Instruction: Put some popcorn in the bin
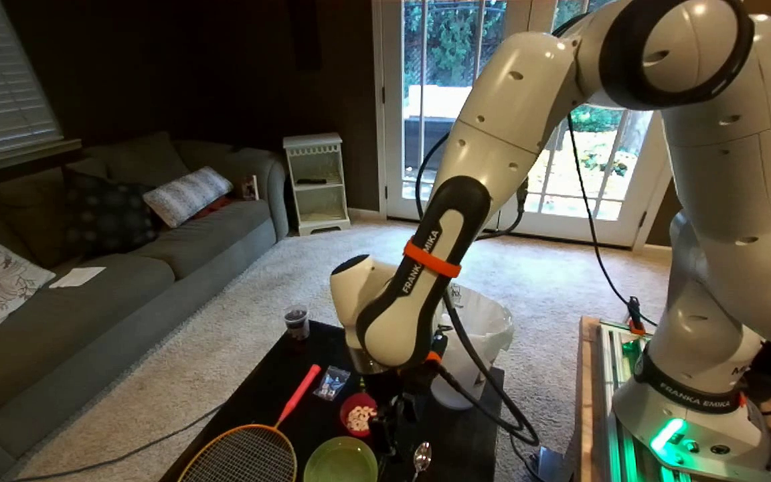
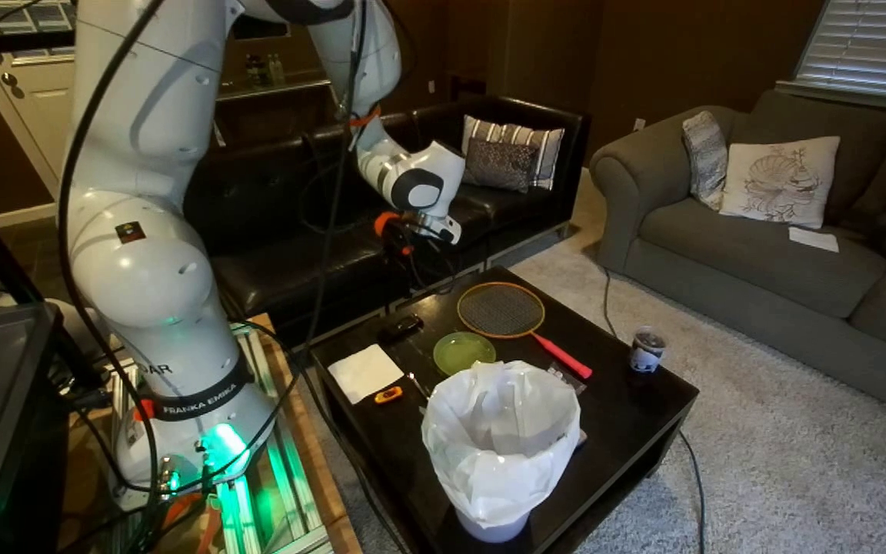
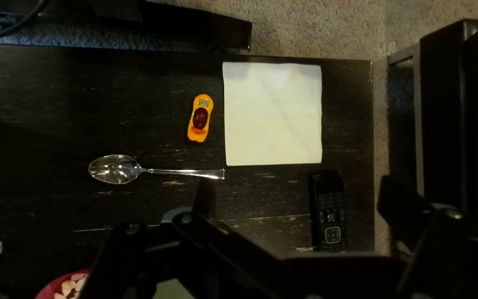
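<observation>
Pale pieces of popcorn (image 1: 361, 419) lie in a small red bowl (image 1: 345, 406) on the dark table; in the wrist view part of that popcorn (image 3: 71, 286) shows at the lower left, partly covered by the gripper. The bin (image 2: 501, 454), a white bucket with a translucent liner, stands upright at the table's end; the arm partly covers the bin (image 1: 486, 321) in an exterior view. My gripper (image 3: 298, 194) is above the table, its fingers wide apart and nothing held between them. Below the gap lies a black remote (image 3: 329, 211). The bin hides the red bowl in an exterior view.
A spoon (image 3: 116, 169), an orange gadget (image 3: 200, 118) and a white napkin (image 3: 273, 114) lie on the table (image 3: 139, 83). Around them are a green bowl (image 2: 464, 352), a racket (image 2: 501, 309), a small packet (image 1: 332, 383) and a cup (image 2: 647, 350) near the corner.
</observation>
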You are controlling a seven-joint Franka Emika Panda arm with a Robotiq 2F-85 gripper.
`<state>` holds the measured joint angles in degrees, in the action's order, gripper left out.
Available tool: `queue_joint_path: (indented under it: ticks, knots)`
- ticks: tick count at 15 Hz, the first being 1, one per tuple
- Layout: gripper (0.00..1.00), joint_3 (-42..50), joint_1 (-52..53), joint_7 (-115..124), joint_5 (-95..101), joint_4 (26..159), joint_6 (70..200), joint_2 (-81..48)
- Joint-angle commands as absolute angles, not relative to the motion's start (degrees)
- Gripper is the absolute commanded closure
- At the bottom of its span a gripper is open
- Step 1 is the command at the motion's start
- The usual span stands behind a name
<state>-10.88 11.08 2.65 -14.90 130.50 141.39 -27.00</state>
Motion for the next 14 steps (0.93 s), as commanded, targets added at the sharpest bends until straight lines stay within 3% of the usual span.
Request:
queue_joint_path:
  ticks: [1,14]
  knots:
    - [0.0,-11.3,10.6,6.5,-17.9,126.3,146.7,-33.9]
    - [0.0,-8.4,12.1,12.4,-16.2,125.0,156.5,-38.2]
